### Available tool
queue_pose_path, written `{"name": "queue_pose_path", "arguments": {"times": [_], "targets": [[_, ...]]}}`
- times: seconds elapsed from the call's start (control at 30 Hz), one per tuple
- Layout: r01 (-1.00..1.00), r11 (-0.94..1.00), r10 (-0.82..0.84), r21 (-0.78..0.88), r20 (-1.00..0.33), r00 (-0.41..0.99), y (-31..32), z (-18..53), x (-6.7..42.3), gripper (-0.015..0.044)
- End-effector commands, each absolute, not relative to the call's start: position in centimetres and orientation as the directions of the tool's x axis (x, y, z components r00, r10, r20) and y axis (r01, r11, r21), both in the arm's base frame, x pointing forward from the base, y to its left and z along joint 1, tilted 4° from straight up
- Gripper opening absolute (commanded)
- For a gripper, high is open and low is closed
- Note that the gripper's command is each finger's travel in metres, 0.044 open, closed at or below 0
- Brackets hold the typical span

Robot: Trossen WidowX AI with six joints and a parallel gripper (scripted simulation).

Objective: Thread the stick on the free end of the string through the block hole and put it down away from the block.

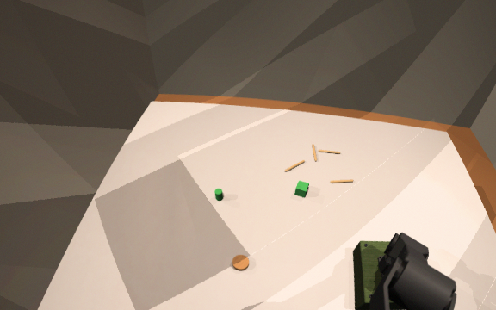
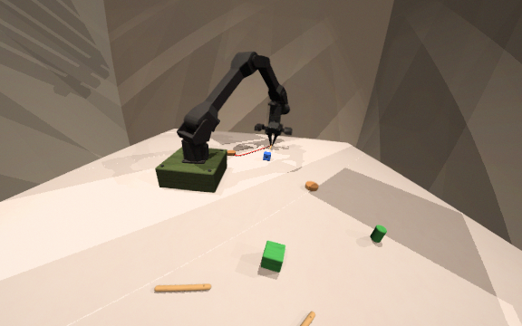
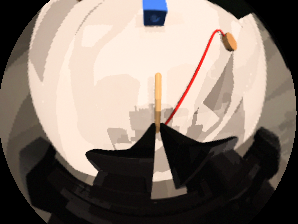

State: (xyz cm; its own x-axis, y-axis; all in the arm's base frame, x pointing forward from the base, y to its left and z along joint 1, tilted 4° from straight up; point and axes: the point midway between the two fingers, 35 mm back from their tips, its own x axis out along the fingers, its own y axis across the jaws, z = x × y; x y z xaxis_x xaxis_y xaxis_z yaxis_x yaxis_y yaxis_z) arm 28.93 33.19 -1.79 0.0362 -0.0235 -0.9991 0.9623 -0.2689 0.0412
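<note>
Above table [image 2: 107, 217] | gripper [image 3: 158, 131] pinches stick [image 3: 157, 99] | blue block [image 3: 153, 11] ahead, apart | red string [image 3: 193, 76] trails to button [image 3: 230, 40]

Grey-brown walls [image 1: 58, 65] with angular shading surround a pale cream worktop [image 1: 153, 275]. An orange edge strip [image 1: 300, 106] borders it. A grey shadow patch [image 1: 162, 232] crosses it.
</note>
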Motion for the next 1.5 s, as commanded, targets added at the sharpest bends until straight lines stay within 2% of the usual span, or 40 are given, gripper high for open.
{"name": "queue_pose_path", "arguments": {"times": [0.0, 1.47], "targets": [[0.963, -0.265, -0.03, 0.042, -0.999, 0.035, 33.0, -2.1, 28.9, 0.0], [0.963, -0.265, -0.037, 0.042, -0.999, 0.034, 28.2, -2.0, 27.9, 0.0]]}}
